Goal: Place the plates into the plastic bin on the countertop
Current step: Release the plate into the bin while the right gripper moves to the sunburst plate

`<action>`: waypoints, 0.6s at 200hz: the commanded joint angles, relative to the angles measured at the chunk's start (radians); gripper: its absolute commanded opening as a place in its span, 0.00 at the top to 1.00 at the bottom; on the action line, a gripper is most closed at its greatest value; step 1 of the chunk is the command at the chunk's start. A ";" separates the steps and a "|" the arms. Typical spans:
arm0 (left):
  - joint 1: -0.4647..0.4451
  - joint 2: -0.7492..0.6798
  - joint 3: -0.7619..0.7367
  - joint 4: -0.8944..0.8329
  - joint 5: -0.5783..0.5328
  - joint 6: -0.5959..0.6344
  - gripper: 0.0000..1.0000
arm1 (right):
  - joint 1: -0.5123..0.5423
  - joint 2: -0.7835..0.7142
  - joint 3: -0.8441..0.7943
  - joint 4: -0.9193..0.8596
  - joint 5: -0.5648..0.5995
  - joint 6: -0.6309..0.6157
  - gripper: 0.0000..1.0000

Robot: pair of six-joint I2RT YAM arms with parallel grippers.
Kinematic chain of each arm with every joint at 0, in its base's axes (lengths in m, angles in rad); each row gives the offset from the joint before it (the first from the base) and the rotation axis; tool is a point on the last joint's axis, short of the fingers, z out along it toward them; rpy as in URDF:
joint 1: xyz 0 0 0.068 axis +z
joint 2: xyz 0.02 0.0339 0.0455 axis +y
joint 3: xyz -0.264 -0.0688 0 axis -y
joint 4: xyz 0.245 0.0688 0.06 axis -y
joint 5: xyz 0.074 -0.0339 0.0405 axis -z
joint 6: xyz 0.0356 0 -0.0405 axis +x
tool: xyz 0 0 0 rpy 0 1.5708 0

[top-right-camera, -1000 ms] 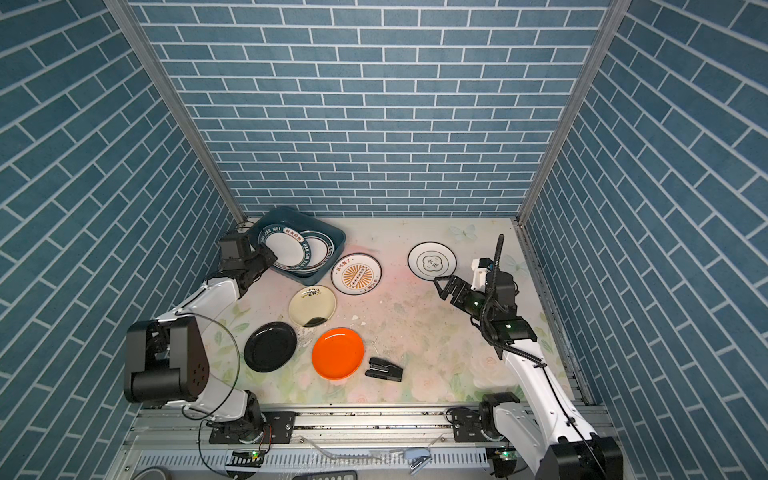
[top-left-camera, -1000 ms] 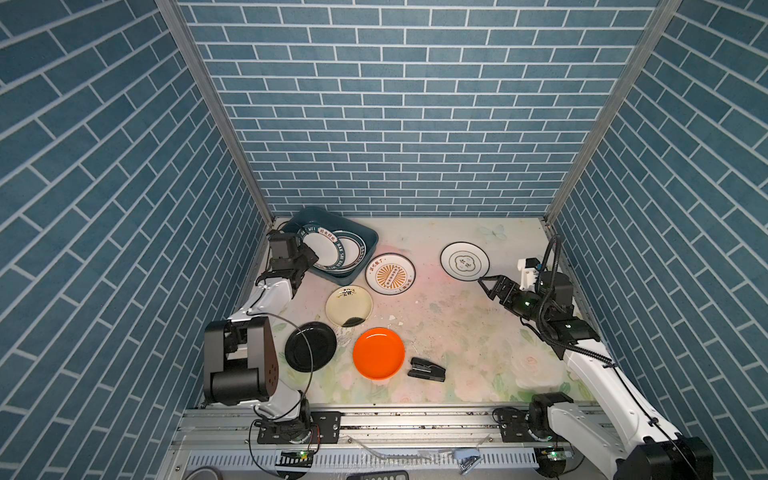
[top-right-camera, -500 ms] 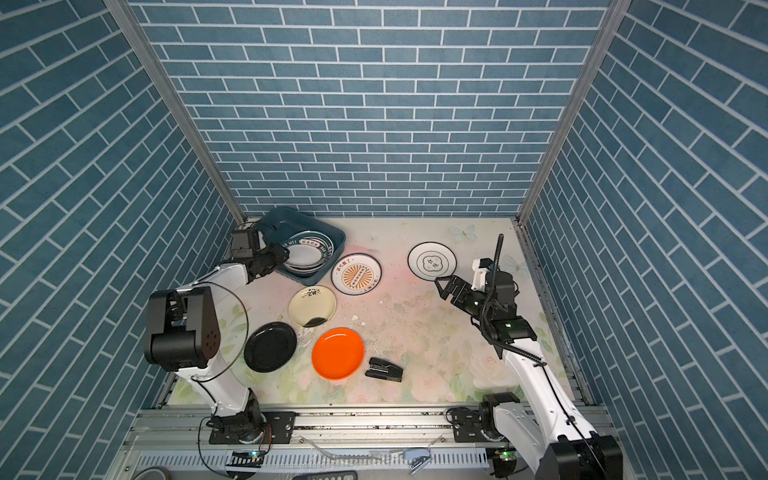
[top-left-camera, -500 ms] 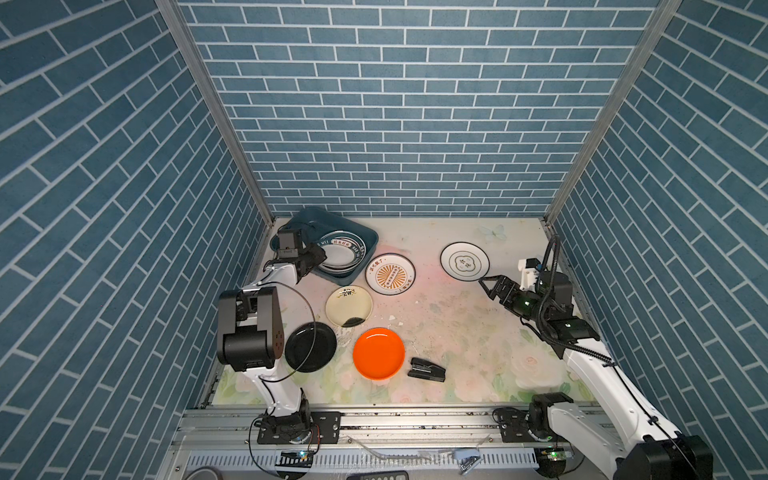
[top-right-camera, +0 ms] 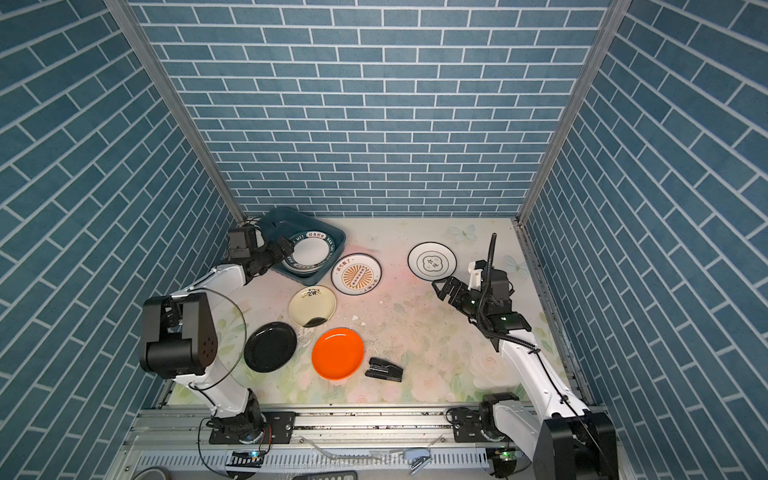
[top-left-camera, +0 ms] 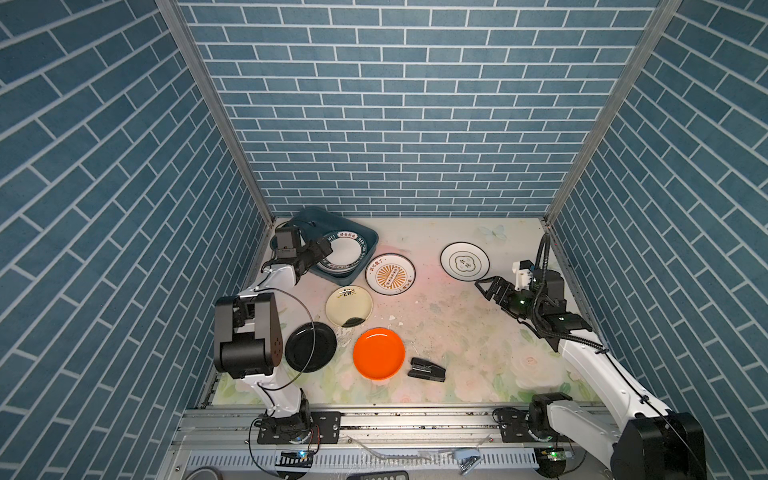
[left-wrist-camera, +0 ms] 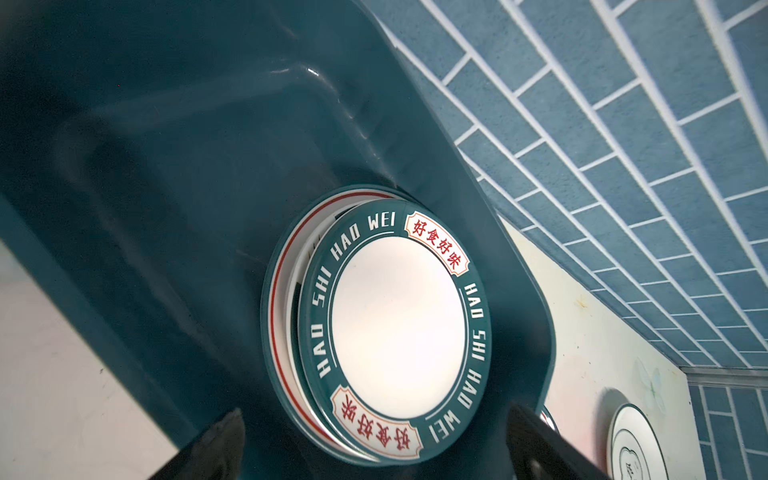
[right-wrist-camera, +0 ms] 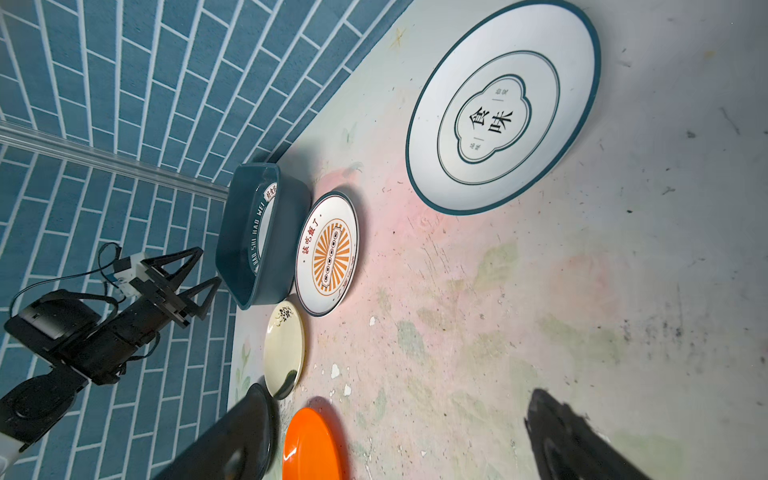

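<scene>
- Floral countertop (top-left-camera: 457, 332), scuffed and speckled.
- bin (top-left-camera: 309, 219) in the far left corner.
- sunburst plate (top-left-camera: 390, 274) just beside the bin.
- cream plate (top-left-camera: 348, 306) near both.
- black plate (top-left-camera: 322, 348) and orange plate (top-left-camera: 378, 353) nearer the front.
- white plate (top-left-camera: 465, 261) far right, apart.
- stapler (top-left-camera: 426, 369) just beside the orange plate.

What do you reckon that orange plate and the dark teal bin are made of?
The orange plate looks like melamine or another plastic: even bright colour, smooth, with a soft sheen. Glazed ceramic cannot be ruled out. The plastic bin looks like moulded plastic with a semi-gloss finish: rounded corners and streaky highlights on its thin flared walls.
</scene>
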 commanded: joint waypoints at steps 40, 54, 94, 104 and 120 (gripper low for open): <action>-0.094 -0.299 -0.193 0.046 -0.135 0.016 0.01 | 0.105 0.152 0.022 0.200 -0.039 0.015 0.01; -0.118 -0.348 -0.235 0.050 -0.123 0.012 0.00 | 0.147 0.217 0.041 0.243 -0.019 0.017 0.01; -0.171 -0.474 -0.339 0.037 -0.107 -0.012 0.00 | 0.255 0.439 0.138 0.343 -0.001 0.010 0.01; -0.201 -0.500 -0.353 0.025 -0.118 -0.003 0.00 | 0.282 0.493 0.163 0.369 0.003 0.003 0.02; -0.243 -0.535 -0.355 -0.024 -0.152 0.017 0.00 | 0.311 0.588 0.214 0.403 0.004 0.009 0.06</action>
